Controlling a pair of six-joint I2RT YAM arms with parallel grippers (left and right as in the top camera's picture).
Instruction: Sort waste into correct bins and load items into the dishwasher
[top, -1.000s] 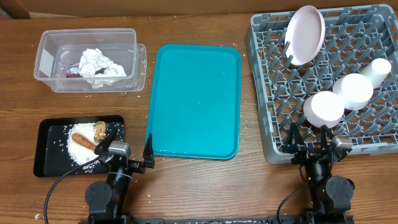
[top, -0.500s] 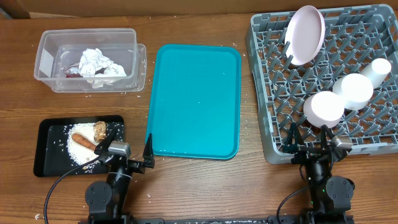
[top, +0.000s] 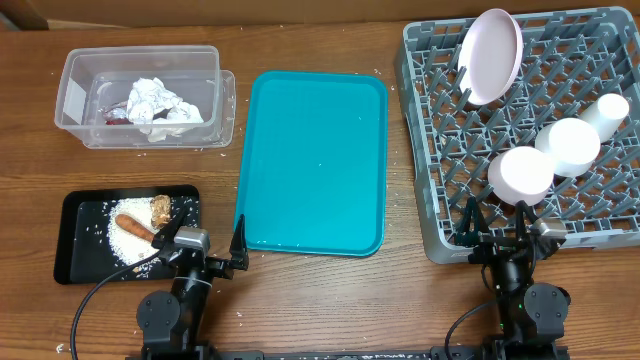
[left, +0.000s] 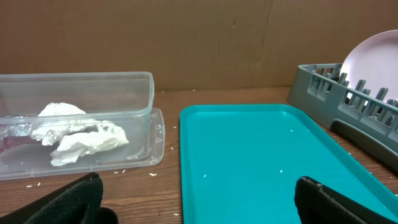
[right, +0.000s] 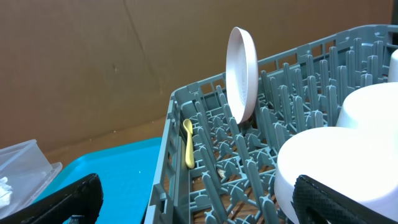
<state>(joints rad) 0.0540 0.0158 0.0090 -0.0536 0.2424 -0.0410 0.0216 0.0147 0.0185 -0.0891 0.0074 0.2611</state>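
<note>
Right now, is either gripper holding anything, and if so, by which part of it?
Nothing is held: the left gripper and the right gripper both stand open with nothing between their fingers.

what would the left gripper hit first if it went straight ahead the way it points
Hard to say: the flat teal plastic tray lies ahead between the left gripper's fingers, but the gripper's height above it is unclear, so whether it would hit the tray or pass over it can't be told.

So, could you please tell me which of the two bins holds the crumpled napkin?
The clear plastic tub at the far left holds the crumpled white napkin; the shallow black tray holds rice, an orange stick and a brown chunk instead.
</note>
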